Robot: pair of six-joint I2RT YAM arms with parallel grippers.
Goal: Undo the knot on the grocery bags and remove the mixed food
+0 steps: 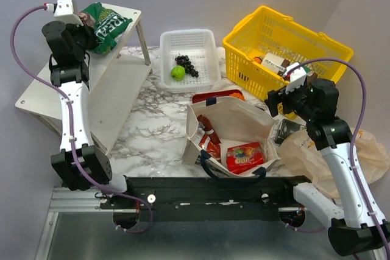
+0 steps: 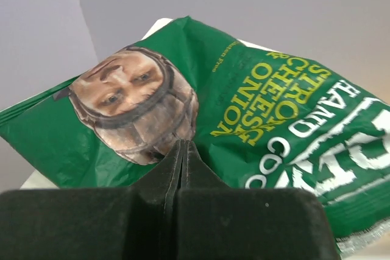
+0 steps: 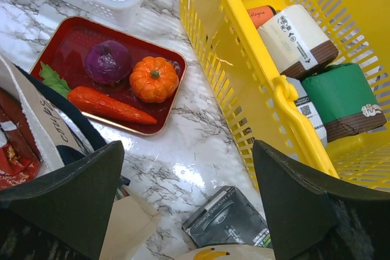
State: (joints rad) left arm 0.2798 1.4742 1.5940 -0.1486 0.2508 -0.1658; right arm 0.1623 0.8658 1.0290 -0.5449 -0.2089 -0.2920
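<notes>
While the left hand (image 2: 181, 144) is sitting fully closed, fingers pressed together with nothing I can see between them, the green snack bag (image 2: 244, 108) is lying just past its fingertips on the white shelf (image 1: 119, 83). The right hand (image 3: 189, 148) is hanging wide open and empty above the table (image 1: 152, 126), the yellow basket (image 3: 231, 59) just ahead of it. Ahead and to its left, the red tray (image 3: 61, 41) is carrying the purple onion (image 3: 108, 62), the orange (image 3: 153, 78) pumpkin and the carrot (image 3: 109, 106). Farther ahead, the white basket (image 1: 189, 41) is holding the green apple (image 1: 177, 72) and the grapes (image 1: 187, 65). So most of the food is looking unpacked. The red snack packets (image 1: 245, 157) are still lying inside the canvas tote (image 1: 244, 120), down at the right hand's left, so those seem to be what's left. The plastic bag (image 1: 301, 153) is slumping behind that hand; I cannot tell whether its knot is undone.
</notes>
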